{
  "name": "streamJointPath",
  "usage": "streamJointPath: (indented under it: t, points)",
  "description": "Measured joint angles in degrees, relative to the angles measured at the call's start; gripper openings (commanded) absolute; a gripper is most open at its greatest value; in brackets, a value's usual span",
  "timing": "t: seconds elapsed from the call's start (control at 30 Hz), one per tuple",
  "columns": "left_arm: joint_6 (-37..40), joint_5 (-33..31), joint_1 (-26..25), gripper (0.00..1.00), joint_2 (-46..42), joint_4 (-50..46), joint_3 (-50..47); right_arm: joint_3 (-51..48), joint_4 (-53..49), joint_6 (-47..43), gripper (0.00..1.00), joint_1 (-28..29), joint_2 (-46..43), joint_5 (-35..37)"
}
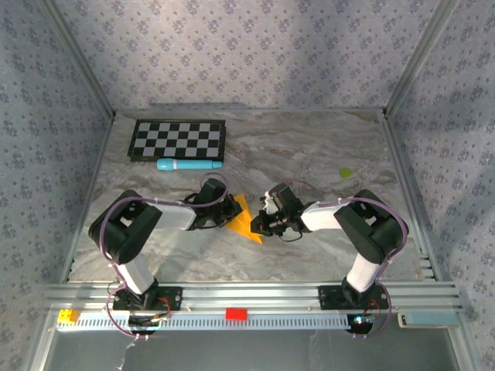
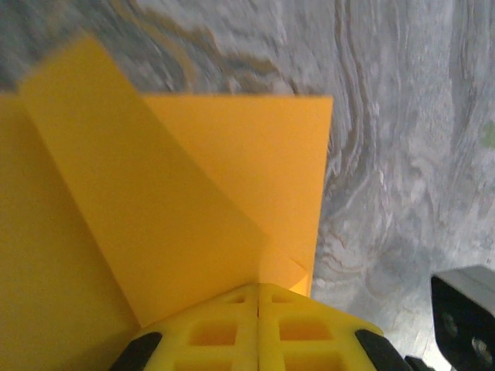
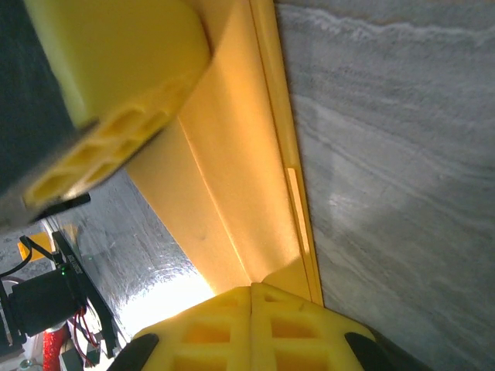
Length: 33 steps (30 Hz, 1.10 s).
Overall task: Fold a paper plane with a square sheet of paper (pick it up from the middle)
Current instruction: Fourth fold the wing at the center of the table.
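The square sheet of paper [image 1: 244,222] is orange and folded into a creased, pointed piece at the middle of the table, between both grippers. In the left wrist view a folded flap of the paper [image 2: 178,201] lies over a flat layer. My left gripper [image 2: 257,287] is shut on the edge of that flap. From the other side my right gripper [image 3: 251,288] is shut on the paper [image 3: 232,178] along its long crease. In the top view the left gripper [image 1: 230,214] and right gripper [image 1: 261,224] almost touch across it. No paper plane is in view.
A black-and-white checkerboard [image 1: 178,140] lies at the back left, with a light-blue cylinder [image 1: 188,165] just in front of it. A tiny yellow-green bit [image 1: 346,173] sits at the right. The left gripper's yellow finger [image 3: 116,77] looms close in the right wrist view.
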Motion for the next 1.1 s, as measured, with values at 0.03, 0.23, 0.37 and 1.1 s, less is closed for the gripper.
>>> streamJointPath:
  t: [0.03,0.23,0.37,1.1]
  points:
    - [0.33,0.15,0.61,0.07,0.00,0.00,0.00,0.00,0.02,0.00,0.00,0.00,0.04,-0.04]
    - [2.45,2.32,3.96,0.07,0.37,-0.20,0.20,0.00,0.61,0.00,0.00,0.00,0.26,-0.09]
    - [3.98,4.74,5.33,0.08,1.14,-0.46,0.94,0.00,0.87,0.00,0.00,0.00,0.26,0.07]
    - [16.52,6.36,14.67,0.10,5.40,-8.37,9.57,-1.49,2.54,0.02,0.00,0.00,-0.24,0.13]
